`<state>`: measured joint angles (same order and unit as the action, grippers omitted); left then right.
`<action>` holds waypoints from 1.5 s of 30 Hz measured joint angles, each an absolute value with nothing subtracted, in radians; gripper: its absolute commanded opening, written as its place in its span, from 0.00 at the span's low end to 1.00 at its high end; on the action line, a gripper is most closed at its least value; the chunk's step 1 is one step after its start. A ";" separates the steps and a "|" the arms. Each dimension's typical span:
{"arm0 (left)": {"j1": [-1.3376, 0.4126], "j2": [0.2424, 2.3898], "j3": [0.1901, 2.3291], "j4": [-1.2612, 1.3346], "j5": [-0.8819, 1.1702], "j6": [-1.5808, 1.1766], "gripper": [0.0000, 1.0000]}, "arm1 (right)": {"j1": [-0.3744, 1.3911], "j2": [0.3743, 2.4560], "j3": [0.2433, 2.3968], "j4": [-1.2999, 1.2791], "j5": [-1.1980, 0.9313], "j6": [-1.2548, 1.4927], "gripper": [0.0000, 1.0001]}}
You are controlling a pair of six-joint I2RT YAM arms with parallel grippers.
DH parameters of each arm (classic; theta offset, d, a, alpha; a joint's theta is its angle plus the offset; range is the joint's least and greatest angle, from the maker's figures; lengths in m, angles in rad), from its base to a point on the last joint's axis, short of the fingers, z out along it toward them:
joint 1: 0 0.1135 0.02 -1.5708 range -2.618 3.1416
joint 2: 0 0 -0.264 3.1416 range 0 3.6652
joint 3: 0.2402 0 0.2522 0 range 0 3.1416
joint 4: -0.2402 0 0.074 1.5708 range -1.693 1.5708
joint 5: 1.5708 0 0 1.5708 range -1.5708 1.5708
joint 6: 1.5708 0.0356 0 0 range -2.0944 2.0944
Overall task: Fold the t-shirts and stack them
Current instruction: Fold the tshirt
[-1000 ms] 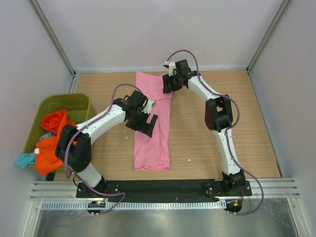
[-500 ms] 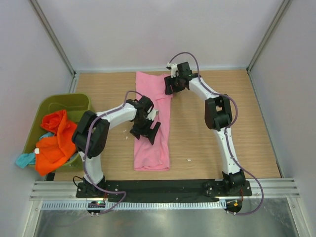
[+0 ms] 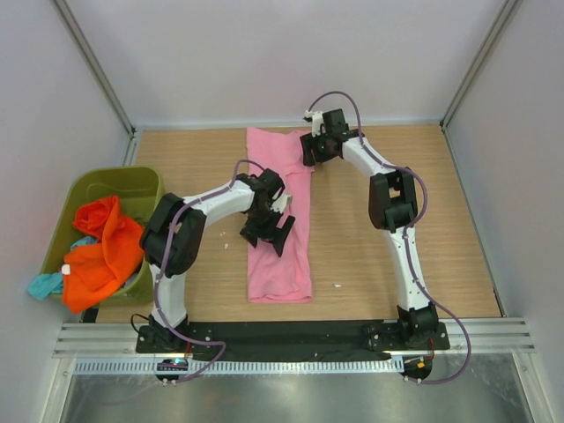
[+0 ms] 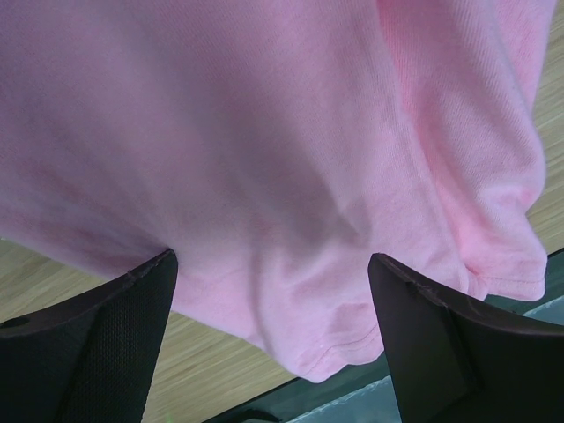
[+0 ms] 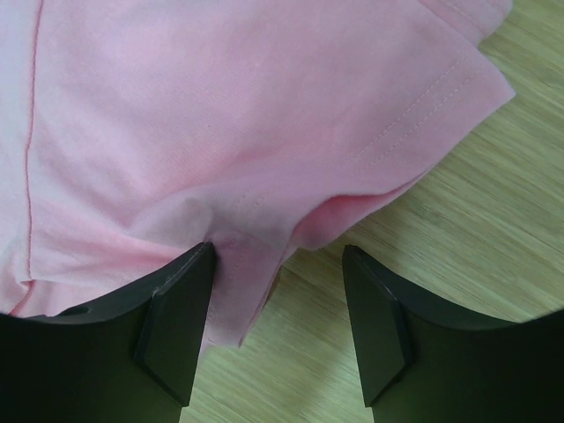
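Observation:
A bright pink t-shirt lies folded into a long narrow strip down the middle of the wooden table. My left gripper hangs low over its middle, open wide. In the left wrist view the pink cloth fills the space ahead of the left gripper, with the hem corner between the jaws. My right gripper is at the strip's far right edge. It is open, and the right wrist view shows the right gripper with a loose sleeve fold lying against its left finger, unpinched.
An olive-green bin stands at the table's left edge, holding orange shirts, with a teal one spilling over its near corner. Bare wood stretches right of the pink strip. The black base rail runs along the near edge.
My left gripper has slid right and nearer, onto the pink strip, and the strip has shifted slightly right. My right gripper has opened wider and drifted a little right.

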<state>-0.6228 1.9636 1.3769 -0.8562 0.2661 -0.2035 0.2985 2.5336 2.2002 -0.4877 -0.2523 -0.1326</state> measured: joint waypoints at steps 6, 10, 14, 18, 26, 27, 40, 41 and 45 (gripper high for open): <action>-0.632 1.980 1.401 -0.862 0.270 -0.210 0.89 | 0.296 2.536 2.209 -0.501 -0.221 -0.143 0.66; -0.645 2.003 1.437 -0.870 0.270 -0.211 0.90 | 0.287 2.540 2.218 -0.507 -0.202 -0.156 0.66; -0.661 2.024 1.472 -0.867 0.265 -0.210 0.90 | 0.271 2.540 2.218 -0.509 -0.184 -0.163 0.66; -0.672 2.033 1.490 -0.861 0.254 -0.208 0.90 | 0.257 2.540 2.218 -0.510 -0.181 -0.170 0.66; -0.680 1.980 1.520 -0.879 0.200 -0.189 1.00 | 0.254 2.478 2.192 -0.566 -0.186 -0.171 0.69; -0.680 1.946 1.527 -0.885 0.185 -0.181 1.00 | 0.254 2.431 2.149 -0.560 -0.181 -0.158 0.71; -0.475 1.496 1.497 -0.801 0.114 -0.457 0.82 | 0.198 1.597 1.578 -0.485 -0.247 0.373 0.63; -0.448 1.492 1.428 -0.793 0.135 -0.499 0.82 | 0.180 1.563 1.478 -0.497 -0.284 0.431 0.63; -0.414 1.551 1.179 -0.789 0.208 -0.606 0.81 | 0.158 1.557 1.121 -0.561 -0.363 0.567 0.63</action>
<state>-0.4145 1.5509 1.1793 -0.7895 0.2077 -0.6060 0.1581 1.5574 1.1210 -0.5613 -0.3630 0.5674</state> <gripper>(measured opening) 0.816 0.631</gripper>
